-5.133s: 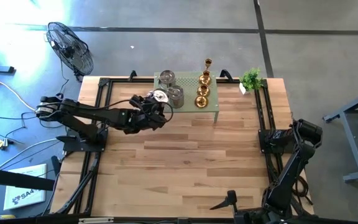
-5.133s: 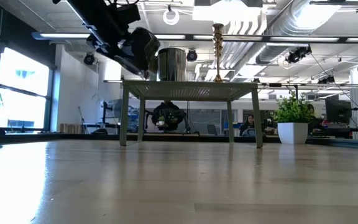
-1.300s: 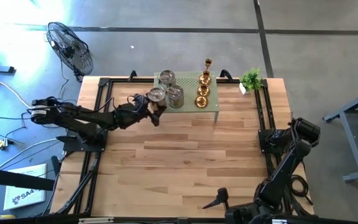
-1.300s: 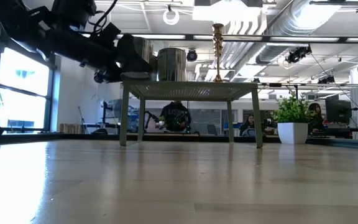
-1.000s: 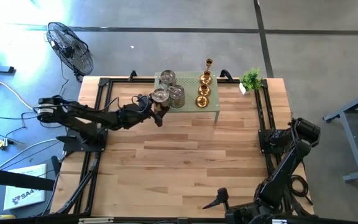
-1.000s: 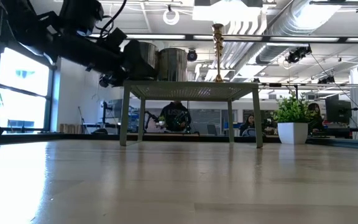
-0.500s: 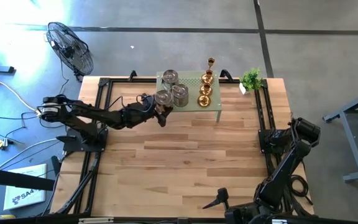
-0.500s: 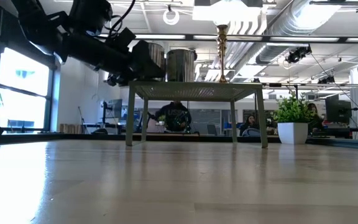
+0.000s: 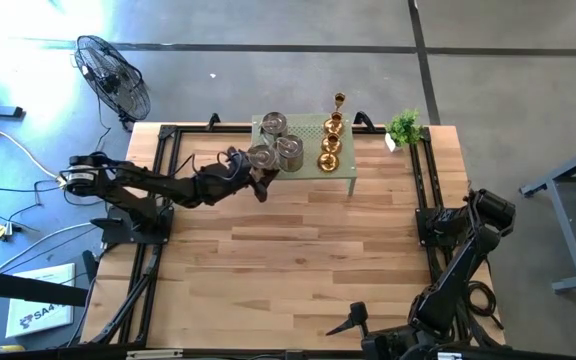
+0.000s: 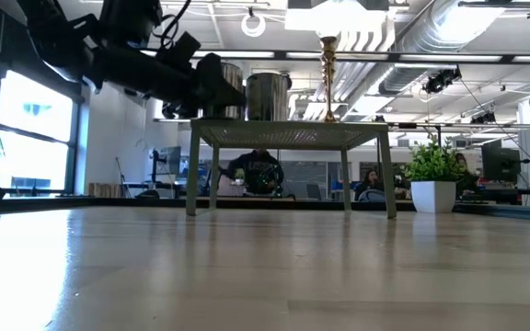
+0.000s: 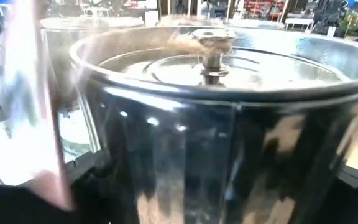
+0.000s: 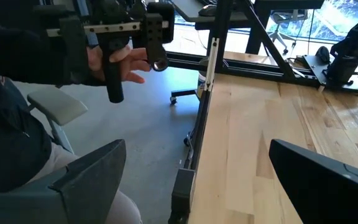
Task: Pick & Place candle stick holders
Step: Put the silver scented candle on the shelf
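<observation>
On the green perforated stand (image 9: 306, 163) at the table's far side stand several candle stick holders. The gold ones (image 9: 329, 143) form a row, and two silver ones (image 9: 290, 150) stand beside them. A third silver holder (image 9: 262, 156) is at the stand's left end. My left gripper (image 9: 254, 172) reaches level from the left and is shut on it. In the low view this holder (image 10: 232, 88) has its bottom at the stand's top. My right gripper (image 9: 353, 322) stays open by the near edge. My left gripper has the silver holder's round wall (image 11: 185, 155) between its two fingers, one on each side, and comes at it level from the table's left. The holder stands upright, its bottom at the left end of the stand's top (image 10: 212, 122). I cannot tell whether it rests there.
A small potted plant (image 9: 404, 127) stands at the far right corner. Black rails (image 9: 158, 180) run along the table's left and right sides. Bare wood (image 9: 298, 260) lies between the stand and the near edge. A person (image 12: 17, 112) with a hand-held device shows beyond the table.
My left gripper has gone a little toward the table's right edge with the silver holder. The green stand, with the holders on it, has slid a short way to the right as well.
</observation>
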Available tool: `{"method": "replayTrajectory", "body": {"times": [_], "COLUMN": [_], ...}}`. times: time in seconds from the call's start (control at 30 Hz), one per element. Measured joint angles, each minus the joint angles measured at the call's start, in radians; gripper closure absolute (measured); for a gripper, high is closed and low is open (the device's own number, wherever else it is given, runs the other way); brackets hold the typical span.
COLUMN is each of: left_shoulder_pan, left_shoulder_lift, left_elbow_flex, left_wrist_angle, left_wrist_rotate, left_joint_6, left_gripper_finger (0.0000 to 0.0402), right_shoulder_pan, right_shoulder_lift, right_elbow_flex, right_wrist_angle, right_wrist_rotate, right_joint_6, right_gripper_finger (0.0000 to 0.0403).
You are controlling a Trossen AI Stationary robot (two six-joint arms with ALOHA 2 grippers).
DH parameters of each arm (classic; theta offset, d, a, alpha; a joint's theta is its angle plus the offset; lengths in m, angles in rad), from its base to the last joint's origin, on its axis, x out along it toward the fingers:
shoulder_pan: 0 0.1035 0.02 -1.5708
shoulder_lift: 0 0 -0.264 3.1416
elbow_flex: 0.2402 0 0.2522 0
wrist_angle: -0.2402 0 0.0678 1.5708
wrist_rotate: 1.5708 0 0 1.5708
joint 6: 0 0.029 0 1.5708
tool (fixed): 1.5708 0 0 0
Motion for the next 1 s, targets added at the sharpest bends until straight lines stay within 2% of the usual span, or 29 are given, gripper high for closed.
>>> {"method": "replayTrajectory", "body": {"times": [0.13,0.3,0.6,0.9,1.0], "left_shoulder_pan": [0.0,0.0,0.0,0.0,0.0], "left_shoulder_lift": [0.0,-0.002,-0.002,-0.002,-0.002], "left_elbow_flex": [0.013,0.041,0.054,0.054,0.054], "left_wrist_angle": [0.021,0.032,0.024,0.038,0.072], "left_wrist_rotate": [-0.001,0.015,0.017,0.0,-0.001], "left_joint_6": [0.03,0.051,0.056,0.106,0.168], "left_gripper_finger": [0.0045,0.001,0.0022,0.0022,0.0022], "right_shoulder_pan": [0.0,0.0,0.0,0.0,0.0], "right_shoulder_lift": [0.0,0.0,0.0,0.0,0.0], "right_elbow_flex": [0.0,0.0,0.0,0.0,0.0], "right_wrist_angle": [0.0,0.0,0.0,-0.001,-0.001], "right_wrist_rotate": [0.0,0.0,-0.002,-0.002,-0.002], "right_joint_6": [0.0,0.0,0.007,0.006,0.005], "right_gripper_finger": [0.0012,0.0012,0.0012,0.0012,0.0012]}}
